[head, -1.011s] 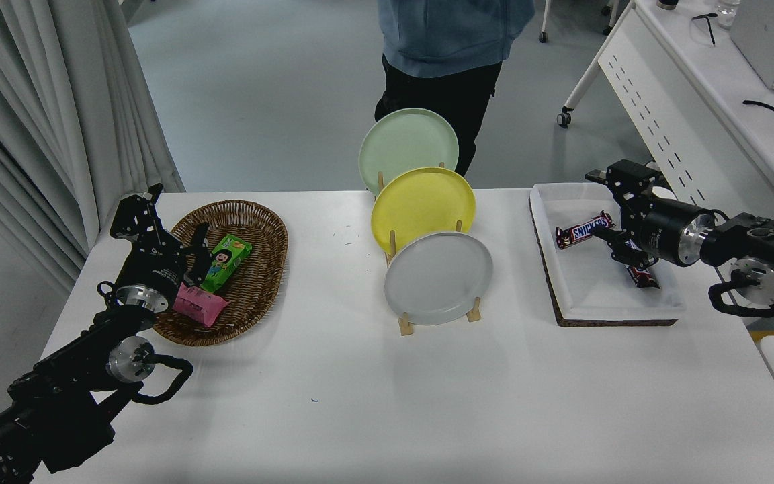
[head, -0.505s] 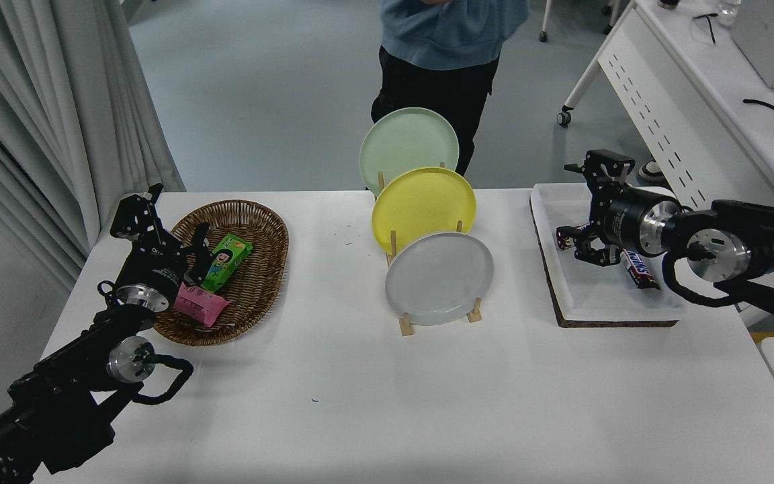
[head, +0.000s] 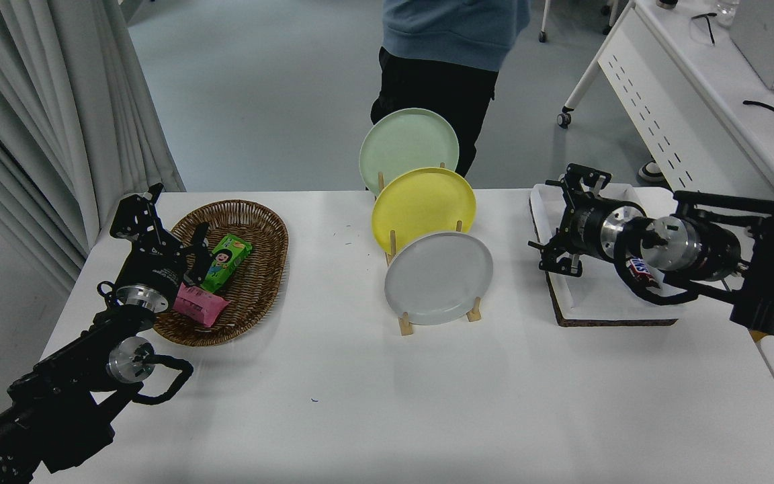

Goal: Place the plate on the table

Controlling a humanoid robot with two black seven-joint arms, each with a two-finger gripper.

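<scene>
The light-grey plate [head: 439, 277] stands on edge in the front slot of a wooden rack [head: 406, 326] at the middle of the white table [head: 387, 403]. A yellow plate [head: 422, 205] and a pale green plate [head: 408, 143] stand behind it in the same rack. My right gripper [head: 548, 218] is open and empty, pointing left over the left edge of the white tray, a little to the right of the grey plate. My left gripper [head: 158, 222] is parked at the lower left by the basket.
A wicker basket [head: 252, 269] at the left holds a green packet [head: 226, 262] and a pink packet [head: 200, 307]. A white tray [head: 595, 296] at the right holds a chocolate bar [head: 641, 270]. A person [head: 451, 60] stands at the far side. A white perforated desk [head: 682, 114] is at the back right.
My right arm has swung left from over the tray towards the rack, and the gripper now points at the plates. The left arm and the plates have not moved.
</scene>
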